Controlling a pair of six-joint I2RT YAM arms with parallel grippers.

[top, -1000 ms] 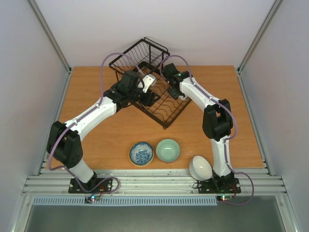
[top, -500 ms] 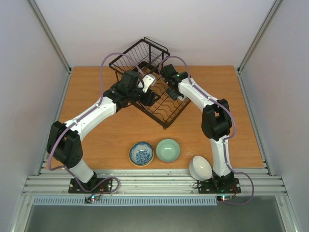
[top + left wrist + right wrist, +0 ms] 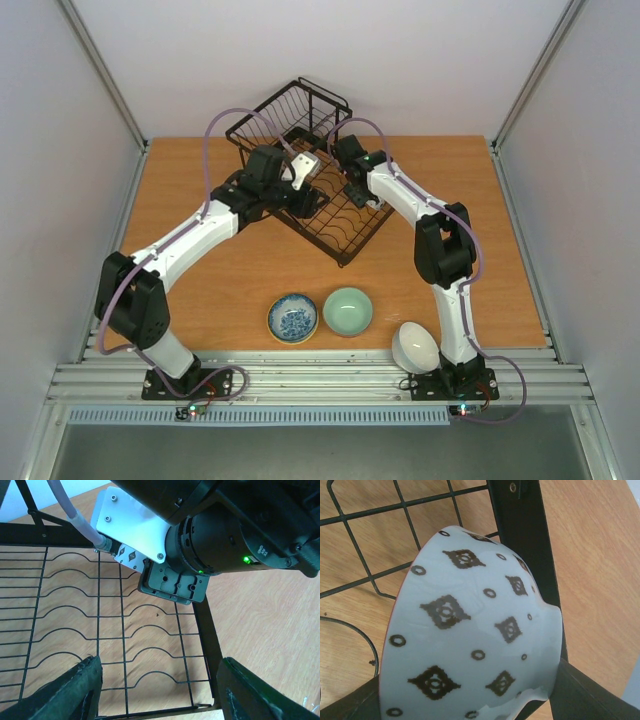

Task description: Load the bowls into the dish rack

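Bowl [image 3: 470,625], diamond-patterned, gripped by right hand [image 3: 470,700] over dish rack [image 3: 520,530]; left hand [image 3: 160,695] open, empty.

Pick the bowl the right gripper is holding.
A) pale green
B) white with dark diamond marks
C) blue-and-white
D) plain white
B: the right wrist view shows the diamond-patterned bowl gripped between the fingers of the right gripper, above the dish rack.

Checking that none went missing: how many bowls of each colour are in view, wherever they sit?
Blue-and-white bowl: 1
Pale green bowl: 1
Plain white bowl: 1
Diamond-patterned bowl: 1
Total: 4
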